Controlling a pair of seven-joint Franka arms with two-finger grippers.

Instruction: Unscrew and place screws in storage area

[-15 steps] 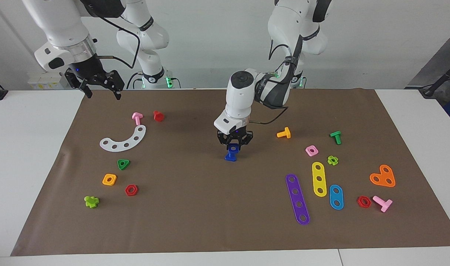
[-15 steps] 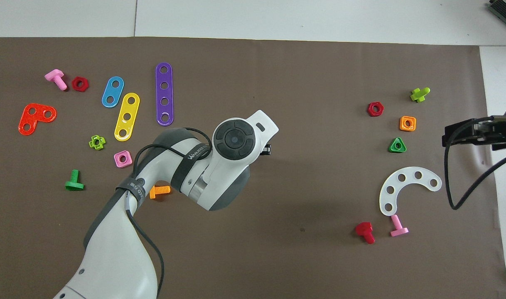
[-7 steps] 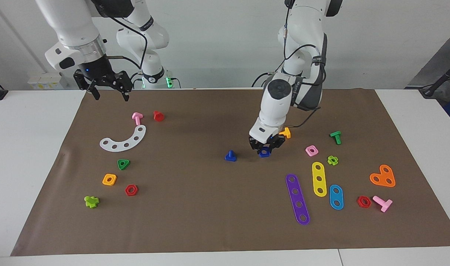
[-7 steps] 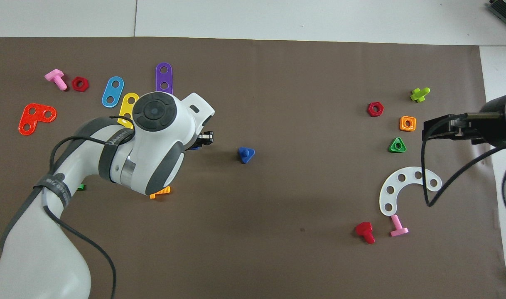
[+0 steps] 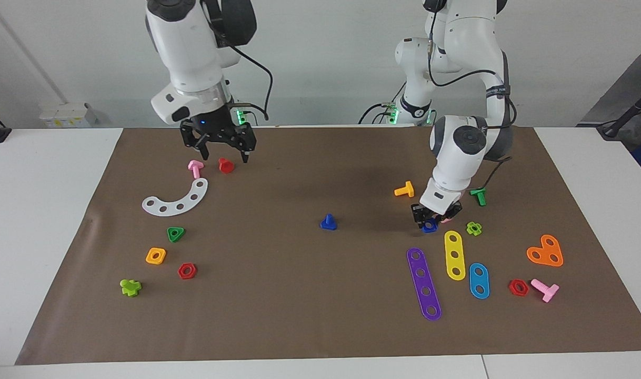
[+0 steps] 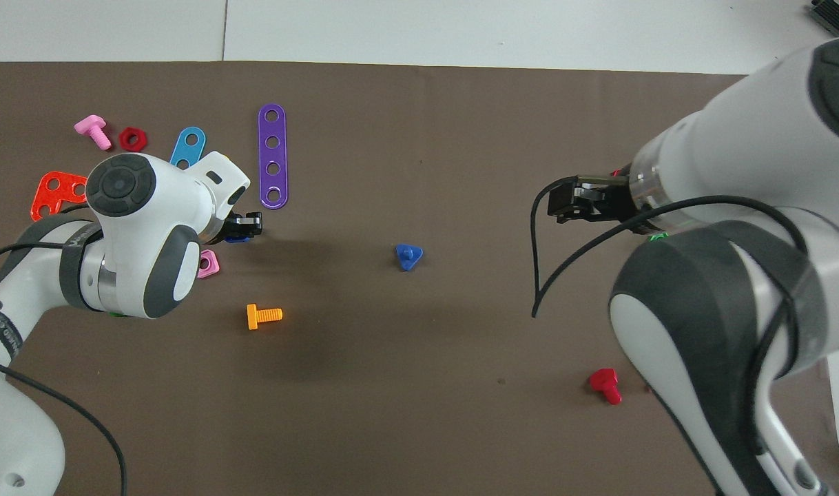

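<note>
The left arm bends steeply down, its left gripper (image 5: 435, 217) low over the mat (image 5: 310, 316) beside the yellow strip (image 5: 454, 255), fingers clamped on a dark-blue square nut (image 5: 429, 226). The right gripper (image 5: 221, 151) hangs high over the mat, fingers apart. The dark-blue plastic bolt (image 5: 328, 222) stands mid-mat on its flat head, stubby shank pointing up, well apart from the storage area's white curved strip (image 5: 176, 199) and green triangle nut (image 5: 176, 233).
</note>
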